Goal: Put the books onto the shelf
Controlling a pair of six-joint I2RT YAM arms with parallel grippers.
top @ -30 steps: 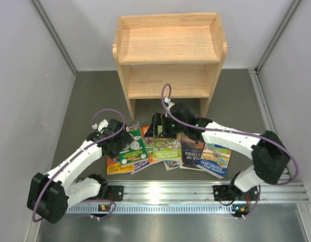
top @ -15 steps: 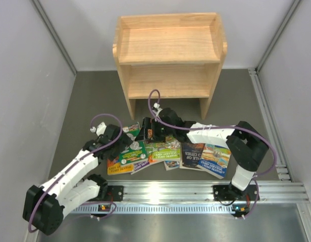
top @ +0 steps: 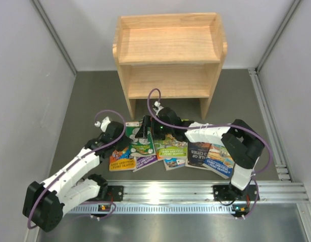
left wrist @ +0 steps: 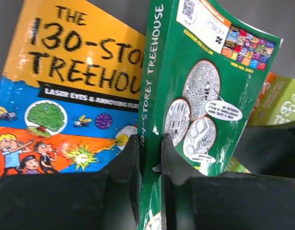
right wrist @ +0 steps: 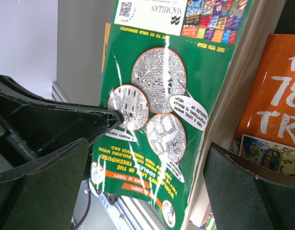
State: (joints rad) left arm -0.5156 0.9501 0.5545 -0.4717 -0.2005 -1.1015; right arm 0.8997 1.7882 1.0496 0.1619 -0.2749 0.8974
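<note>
While most of the books [top: 196, 154] lie fanned out flat on the dark table [top: 90, 96] just ahead of the arm bases, one green book [left wrist: 205, 96] stands tipped up on edge near the left end of the row. The left gripper [left wrist: 150, 155] has it by the spine. Both black fingers press against the narrow green strip reading "104-Storey Treehouse", one on each side. Just to its left lies a yellow-and-blue book [left wrist: 66, 86] titled "The 130-Storey Treehouse", flat on the table.

From the other side, the right gripper [right wrist: 147, 158] faces the green book's back cover. Its jaws are spread wide with the cover showing between them, and I can't see either finger touching it. One finger of the left gripper pokes into that view at the book's edge. An orange book [right wrist: 277, 105] shows just past the green one on the right.

At the far side of the table stands the shelf [top: 168, 61], close behind the books — light wood, two tiers, its open front turned towards the arms.
</note>
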